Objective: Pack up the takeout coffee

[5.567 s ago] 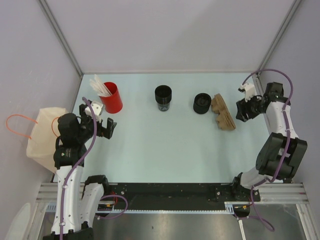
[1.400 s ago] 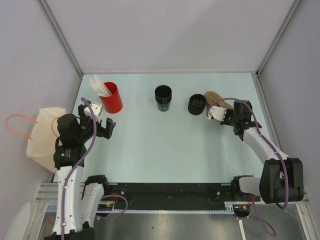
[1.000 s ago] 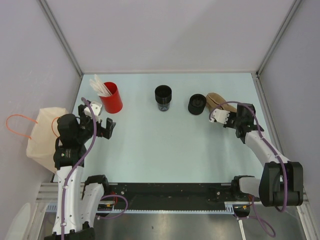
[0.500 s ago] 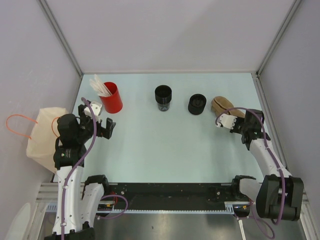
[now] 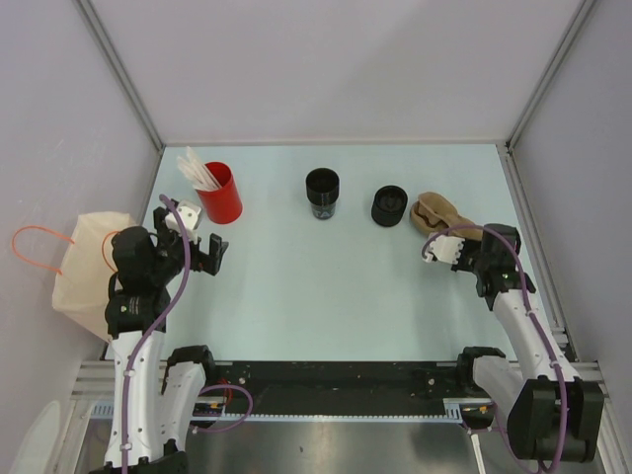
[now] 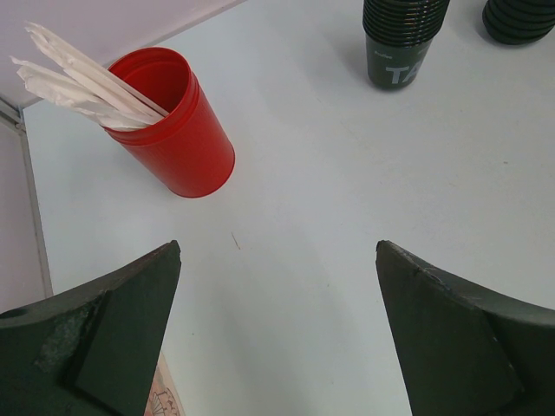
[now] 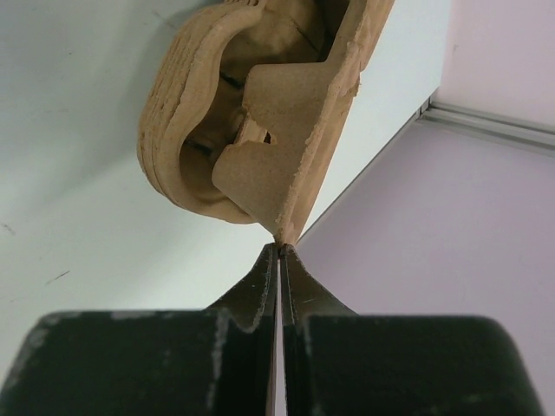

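On the right of the bench (image 5: 326,296), we see the right pincer (image 7: 279,253) clamped on a thin corner of the pulp carrier (image 7: 251,104), probably to peel a tray free for the coffee. The takeout coffee (image 5: 322,190) stands far centre, untouched. The left pincer (image 6: 277,260) hangs wide apart near the red cup (image 6: 178,130). How many trays are pinched, we cannot tell.

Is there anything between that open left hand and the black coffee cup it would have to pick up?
Nothing visible. Bare table lies between the left hand and the black coffee cup; the red cup stands off to the side.
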Controlling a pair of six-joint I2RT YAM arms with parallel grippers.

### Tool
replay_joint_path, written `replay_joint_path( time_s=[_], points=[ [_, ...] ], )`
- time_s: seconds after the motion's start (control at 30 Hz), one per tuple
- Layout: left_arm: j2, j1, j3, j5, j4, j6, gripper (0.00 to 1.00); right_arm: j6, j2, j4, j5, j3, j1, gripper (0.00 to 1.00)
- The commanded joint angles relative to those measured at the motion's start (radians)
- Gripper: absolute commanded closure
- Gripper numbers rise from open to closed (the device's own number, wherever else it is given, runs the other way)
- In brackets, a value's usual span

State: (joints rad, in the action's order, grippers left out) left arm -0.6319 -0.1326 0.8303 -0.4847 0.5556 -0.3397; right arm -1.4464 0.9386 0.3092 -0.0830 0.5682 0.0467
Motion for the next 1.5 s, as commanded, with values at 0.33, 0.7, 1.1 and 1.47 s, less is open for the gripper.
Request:
replay_joint_path(
  time_s=[0.33,0.7,1.1,1.47],
  points=[
    [0.012,-0.01,-0.008,-0.025,-0.037,0.015,0.01,0.024,-0.058,-0.019,0.075,-0.002,-0.044,1.0],
    [0.012,-0.01,-0.01,-0.023,-0.037,0.016,0.0,0.075,-0.049,-0.258,0.196,-0.002,-0.113,1.0],
    [0.015,-0.009,-0.013,-0.023,-0.04,0.015,0.0,0.064,-0.061,-0.341,0.295,-0.001,-0.177,1.0],
    [0.017,-0.009,-0.013,-0.018,-0.039,0.016,0.01,0.083,-0.08,-0.32,0.328,0.045,-0.188,1.0]
  ],
)
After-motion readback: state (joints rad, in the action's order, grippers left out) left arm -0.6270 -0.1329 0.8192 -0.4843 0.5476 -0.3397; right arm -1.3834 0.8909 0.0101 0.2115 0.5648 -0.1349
